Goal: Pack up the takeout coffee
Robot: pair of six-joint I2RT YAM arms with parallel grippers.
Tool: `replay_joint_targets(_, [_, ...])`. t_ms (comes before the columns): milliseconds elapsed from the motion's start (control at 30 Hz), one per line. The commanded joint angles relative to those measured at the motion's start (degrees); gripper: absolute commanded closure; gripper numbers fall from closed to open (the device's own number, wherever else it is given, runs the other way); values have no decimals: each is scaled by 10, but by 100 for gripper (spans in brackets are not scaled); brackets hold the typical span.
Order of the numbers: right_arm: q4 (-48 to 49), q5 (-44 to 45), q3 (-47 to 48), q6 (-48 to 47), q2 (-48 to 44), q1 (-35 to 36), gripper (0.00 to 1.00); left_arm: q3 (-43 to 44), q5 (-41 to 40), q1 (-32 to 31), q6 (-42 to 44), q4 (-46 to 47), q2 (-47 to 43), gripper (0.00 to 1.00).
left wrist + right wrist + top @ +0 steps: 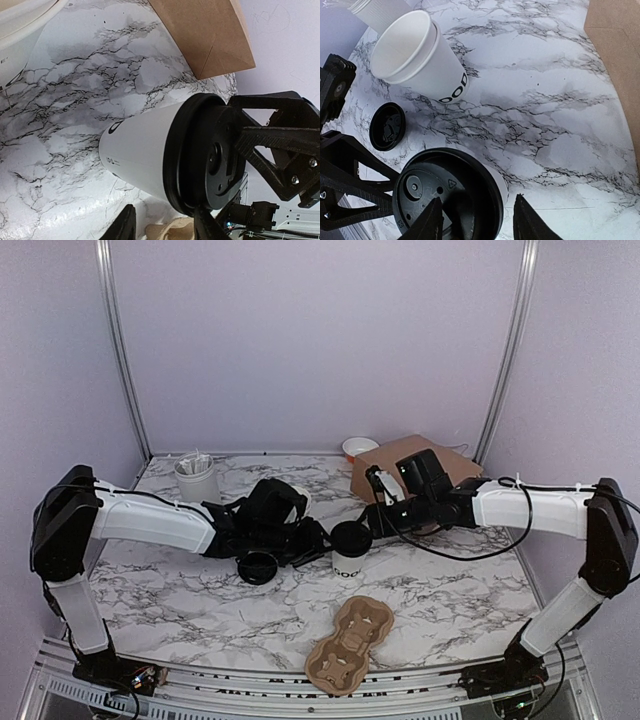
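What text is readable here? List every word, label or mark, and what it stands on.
"OOD": black letters on the side of the lidless paper cup; any earlier letters are turned away.
Lidded coffee cup: large black lettering only partly in view, small print too small to read.
Black lid on it: embossed triangle mark, its contents too small to read.
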Motion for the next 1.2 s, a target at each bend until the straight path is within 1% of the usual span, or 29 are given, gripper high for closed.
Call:
replay_joint_targets(0, [-9,-7,-9,-11,-4,-5,56,17,-1,-2,-2,3,20,59])
replay_joint_targets(200, [0,-11,-30,-6,-11,-4,59,15,-9,-2,2,-13,31,60])
replay_joint_targets(300, [4,-10,-38,-2,-13,-2,60,11,-14,-2,3,-38,35,60])
replay_joint_targets(467, [12,-5,-47,3,-11,3,61,-2,-21,-1,4,-55,43,63])
replay_joint_targets(633, [20,-1,-56,9,-9,4,62,-6,-19,0,16,-79,66,64])
replay_joint_targets(900, [42,-3,-87,27,-13,7,62,-29,-13,0,15,-85,98,67])
replay_joint_targets(1067, [41,-2,-89,43,-21,10,62,-31,-22,0,24,-94,87,67])
replay_joint_targets(1167, [40,-1,-83,68,-32,12,62,-3,-31,0,41,-116,69,67])
